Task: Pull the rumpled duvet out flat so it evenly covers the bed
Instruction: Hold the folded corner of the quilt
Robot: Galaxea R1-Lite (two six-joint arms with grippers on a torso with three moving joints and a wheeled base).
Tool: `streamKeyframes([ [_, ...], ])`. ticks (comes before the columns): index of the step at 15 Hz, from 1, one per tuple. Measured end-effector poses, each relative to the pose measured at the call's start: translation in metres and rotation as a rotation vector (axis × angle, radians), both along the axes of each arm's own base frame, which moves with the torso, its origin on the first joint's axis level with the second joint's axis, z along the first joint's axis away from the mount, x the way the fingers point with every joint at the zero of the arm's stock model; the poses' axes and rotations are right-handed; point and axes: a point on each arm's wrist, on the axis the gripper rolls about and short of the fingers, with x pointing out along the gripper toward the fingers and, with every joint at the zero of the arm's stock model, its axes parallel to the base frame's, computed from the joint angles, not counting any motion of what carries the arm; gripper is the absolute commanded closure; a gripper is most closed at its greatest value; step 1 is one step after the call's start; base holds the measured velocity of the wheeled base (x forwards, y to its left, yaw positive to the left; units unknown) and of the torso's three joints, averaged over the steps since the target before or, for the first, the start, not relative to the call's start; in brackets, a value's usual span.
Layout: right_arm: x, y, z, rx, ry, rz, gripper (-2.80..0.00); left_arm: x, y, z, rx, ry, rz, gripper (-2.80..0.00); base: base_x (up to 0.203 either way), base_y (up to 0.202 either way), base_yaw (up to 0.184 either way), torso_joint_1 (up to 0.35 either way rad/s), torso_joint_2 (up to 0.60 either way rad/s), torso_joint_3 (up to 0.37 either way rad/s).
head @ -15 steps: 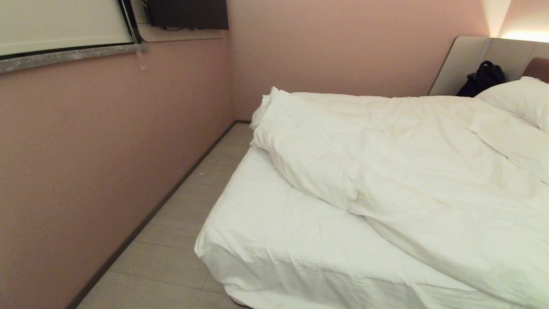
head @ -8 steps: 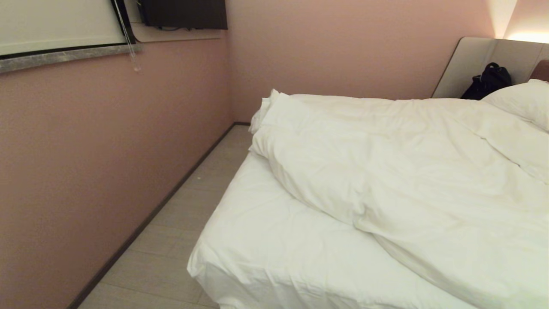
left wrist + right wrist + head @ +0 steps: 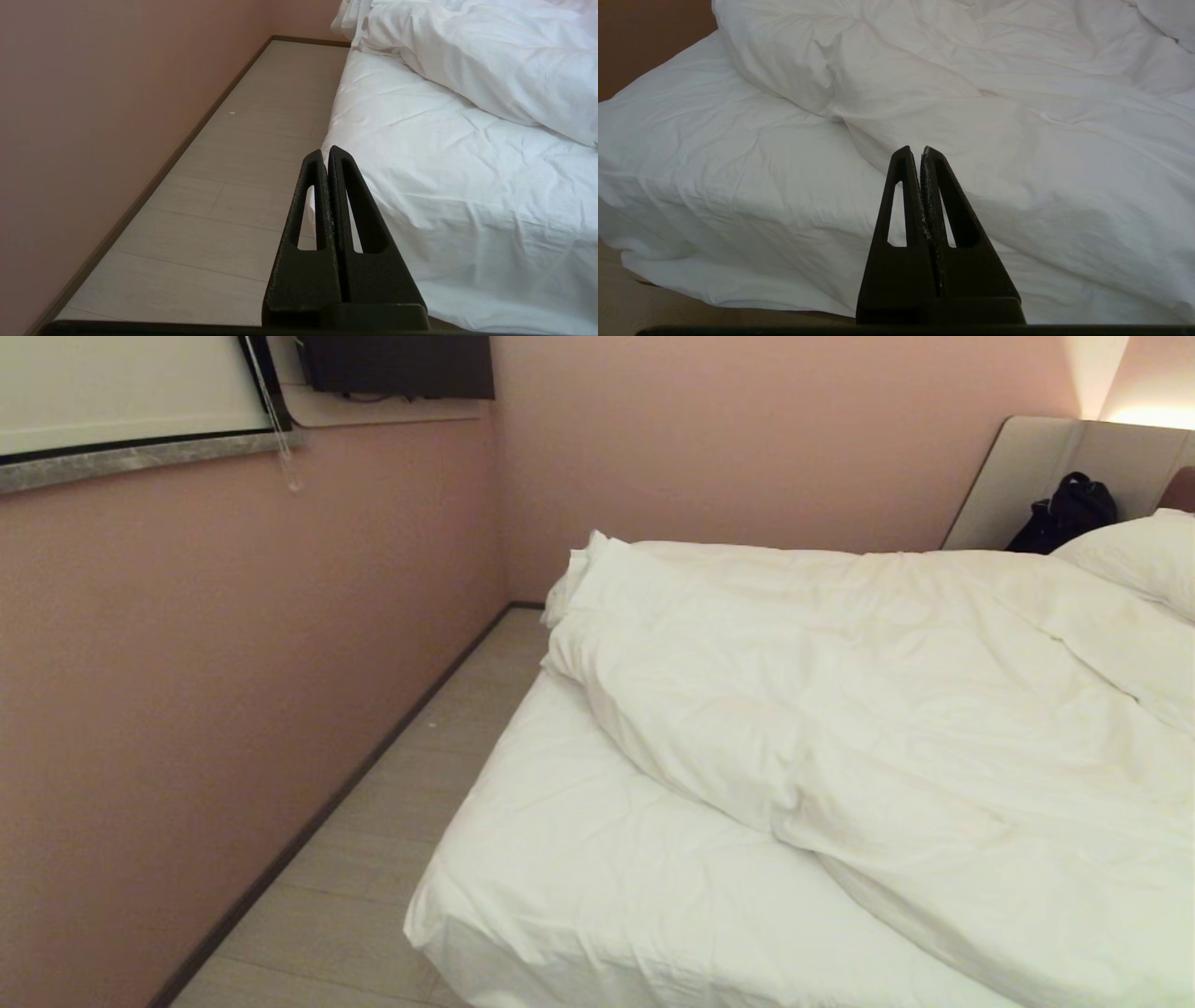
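The duvet (image 3: 887,709) lies rumpled and bunched across the far and right part of the bed (image 3: 579,887), leaving the white sheet bare at the near left corner. In the left wrist view the duvet (image 3: 476,60) sits beyond the bare sheet (image 3: 444,177), and my left gripper (image 3: 325,154) is shut and empty, short of the bed's corner. My right gripper (image 3: 920,153) is also shut and empty, pointing at the duvet's folded edge (image 3: 971,154) without touching it. Neither arm shows in the head view.
A pink wall (image 3: 233,663) runs close along the bed's left side, with a narrow strip of pale floor (image 3: 392,831) between. A pillow (image 3: 1134,555), a black bag (image 3: 1064,513) and the beige headboard (image 3: 1036,467) are at the far right.
The whole head view has shifted slightly, so the camera moved a little; the bed's corner sits a bit further left and lower. The duvet is unchanged; both grippers have moved a little at the same height and are still shut.
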Motion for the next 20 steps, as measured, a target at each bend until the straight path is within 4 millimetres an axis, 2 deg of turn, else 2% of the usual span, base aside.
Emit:
streamKeyframes([
  [12, 0.0, 0.0, 0.0, 0.0, 0.0, 0.0, 0.0, -0.001, 0.0, 0.003, 0.003, -0.009, -0.018, 0.0, 0.0, 0.0, 0.0, 0.0, 0.0, 0.0],
  [17, 0.0, 0.0, 0.0, 0.0, 0.0, 0.0, 0.0, -0.005, -0.004, 0.037, -0.01, 0.035, -0.157, 0.0, 0.0, 0.0, 0.0, 0.0, 0.0, 0.0],
  [20, 0.0, 0.0, 0.0, 0.0, 0.0, 0.0, 0.0, 0.014, -0.006, 0.064, -0.063, 0.162, -0.246, 0.0, 0.0, 0.0, 0.0, 0.0, 0.0, 0.0],
])
